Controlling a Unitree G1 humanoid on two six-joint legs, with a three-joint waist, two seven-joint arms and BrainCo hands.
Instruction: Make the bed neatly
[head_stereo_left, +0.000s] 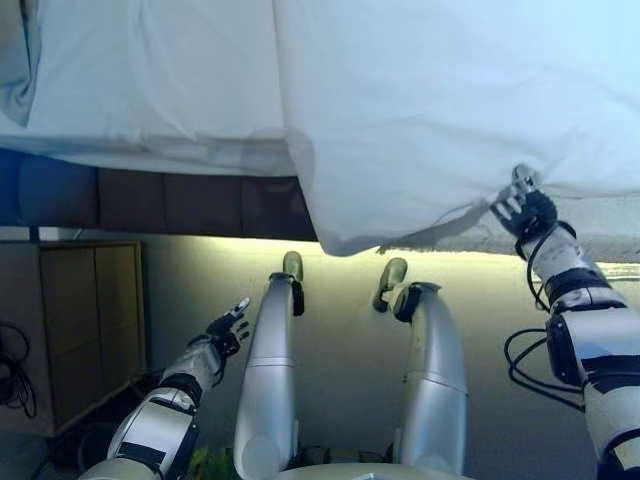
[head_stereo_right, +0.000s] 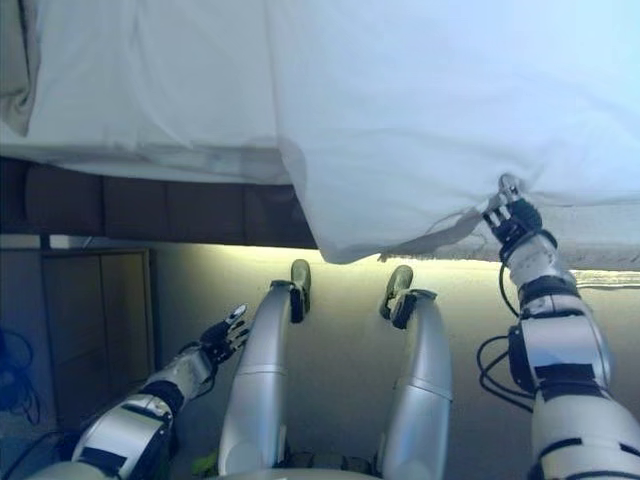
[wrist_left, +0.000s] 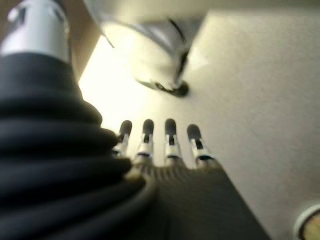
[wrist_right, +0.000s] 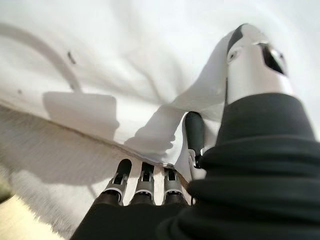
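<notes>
The right hand is open at the hanging edge of the white sheet at the bed's near side, the sheet spreading away up over the mattress, while the left hand, open and empty, hangs low, well apart.

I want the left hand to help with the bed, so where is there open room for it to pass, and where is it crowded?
Open floor lies between the wooden cabinet and the bed's dark base; the left hand hangs open there. The white duvet overhangs the bed's near edge. It is crowded at that hem, where the right hand is open at the cloth.
</notes>
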